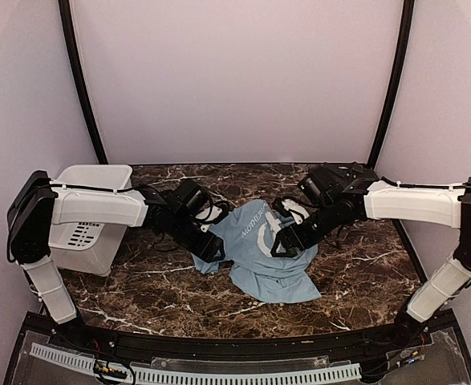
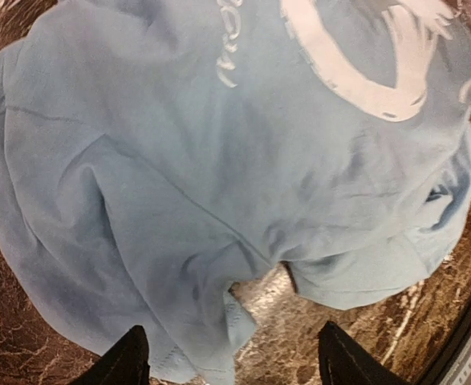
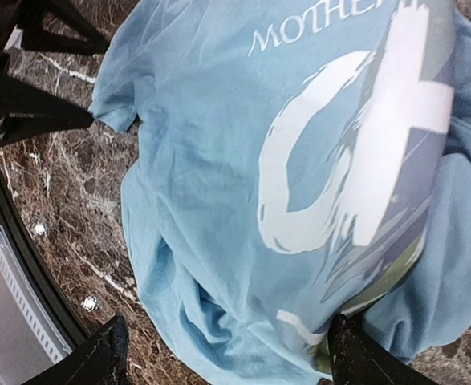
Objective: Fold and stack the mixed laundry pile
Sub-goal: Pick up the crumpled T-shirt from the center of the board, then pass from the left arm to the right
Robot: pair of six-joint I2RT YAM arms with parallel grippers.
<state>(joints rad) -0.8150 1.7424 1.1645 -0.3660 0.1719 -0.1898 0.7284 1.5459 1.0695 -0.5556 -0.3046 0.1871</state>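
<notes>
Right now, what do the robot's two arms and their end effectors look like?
The left arm and the right arm match: boxy white shells on the long links, black joints, and a thin black cable running along each upper white link. The left end effector and the right end effector are black, each with two dark, tapering fingers. I can read no markings.

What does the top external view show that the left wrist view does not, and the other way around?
Only the top external view shows the white bin at the left and the whole outline of the light blue T-shirt. Only the left wrist view shows, from close, a stitched hem of the shirt and the left gripper with its fingertips wide apart. Both show the shirt's white print and the brown marble table.
</notes>
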